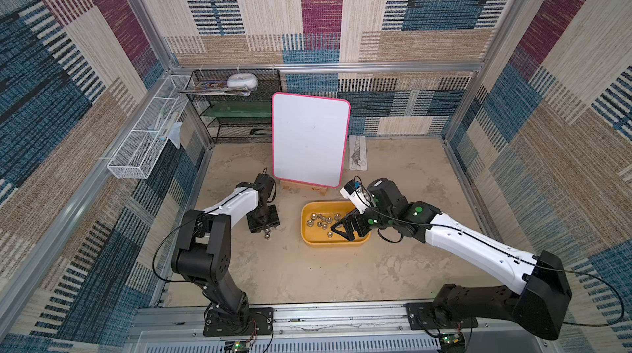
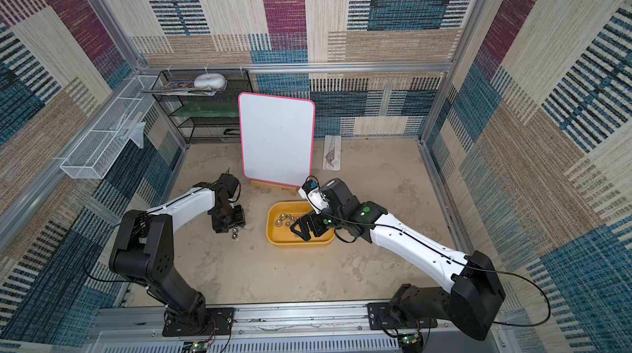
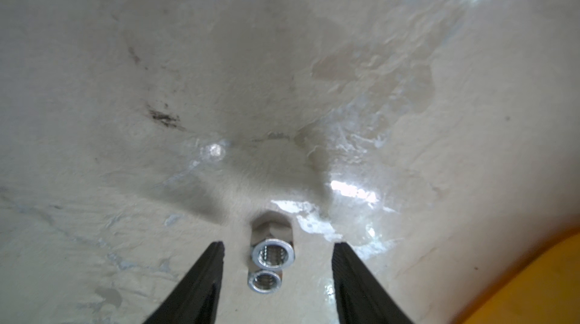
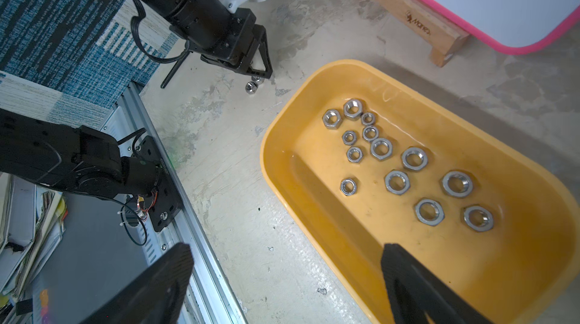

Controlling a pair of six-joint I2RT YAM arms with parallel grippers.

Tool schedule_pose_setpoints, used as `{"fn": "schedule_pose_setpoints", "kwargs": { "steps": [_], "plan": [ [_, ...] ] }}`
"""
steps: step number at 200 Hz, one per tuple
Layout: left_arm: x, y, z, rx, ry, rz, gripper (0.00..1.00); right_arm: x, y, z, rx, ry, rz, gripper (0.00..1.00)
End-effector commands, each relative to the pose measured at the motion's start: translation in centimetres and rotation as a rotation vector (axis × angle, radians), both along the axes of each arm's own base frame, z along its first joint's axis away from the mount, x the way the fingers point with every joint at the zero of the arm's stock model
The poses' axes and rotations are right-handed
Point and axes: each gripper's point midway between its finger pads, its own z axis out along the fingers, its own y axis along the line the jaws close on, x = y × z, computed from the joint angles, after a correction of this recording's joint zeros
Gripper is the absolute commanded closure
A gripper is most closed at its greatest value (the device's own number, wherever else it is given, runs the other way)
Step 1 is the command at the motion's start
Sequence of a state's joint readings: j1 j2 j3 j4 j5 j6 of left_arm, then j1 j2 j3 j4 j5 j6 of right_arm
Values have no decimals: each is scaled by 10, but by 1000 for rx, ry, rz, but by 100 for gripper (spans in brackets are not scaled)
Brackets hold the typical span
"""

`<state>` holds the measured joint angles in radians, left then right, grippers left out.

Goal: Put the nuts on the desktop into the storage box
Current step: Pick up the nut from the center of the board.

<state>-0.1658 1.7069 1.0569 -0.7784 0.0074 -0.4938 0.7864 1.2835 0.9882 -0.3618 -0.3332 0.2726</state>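
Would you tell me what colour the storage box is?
Storage box: mustard yellow, best in right wrist view.

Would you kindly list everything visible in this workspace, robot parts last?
storage box: one, mustard yellow, mid-desktop.
boxed nuts: thirteen, silver, inside the storage box.
loose nuts: two, silver, on the desktop left of the box.
whiteboard: one, white with pink rim, upright behind the box.
mesh rack: one, black, back left corner.
wire basket: one, white, left wall.
left gripper: one, black, open around the loose nuts.
right gripper: one, black, open over the storage box.
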Motion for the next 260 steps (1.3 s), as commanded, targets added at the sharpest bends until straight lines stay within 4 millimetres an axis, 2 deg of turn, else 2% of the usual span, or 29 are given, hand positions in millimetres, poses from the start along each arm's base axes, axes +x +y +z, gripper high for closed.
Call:
{"fn": "schedule_pose_setpoints", "kwargs": {
  "steps": [1,37,50,81,102,125,136,170,203,226,260],
  "plan": [
    [0,0,-3,-6,10,-16,41,3,9,11,34,-31,30,1],
    [-2,0,-9,-2,28,-21,45,5,9,8,20,-29,27,1],
    [-1,0,-11,-3,30,-24,54,5,9,8,18,-29,24,1],
    [0,0,-15,-1,35,-27,55,6,7,9,16,-34,18,1],
    [-1,0,-18,-3,40,-24,65,6,6,10,17,-35,10,1],
    [-2,1,-15,-3,34,-22,81,6,5,9,15,-36,4,1],
    [-1,0,-12,-5,27,-21,82,6,5,9,16,-36,3,1],
    [1,-2,9,-16,-8,-17,78,7,1,7,4,-36,-15,1],
    [8,-7,42,-28,-73,-18,77,6,-7,5,-11,-43,-44,1],
    [12,-22,68,-45,-122,-48,76,5,-15,4,-22,-50,-74,1],
    [16,-57,98,-77,-182,-114,75,6,-33,3,-47,-61,-160,1]
  ]
}}
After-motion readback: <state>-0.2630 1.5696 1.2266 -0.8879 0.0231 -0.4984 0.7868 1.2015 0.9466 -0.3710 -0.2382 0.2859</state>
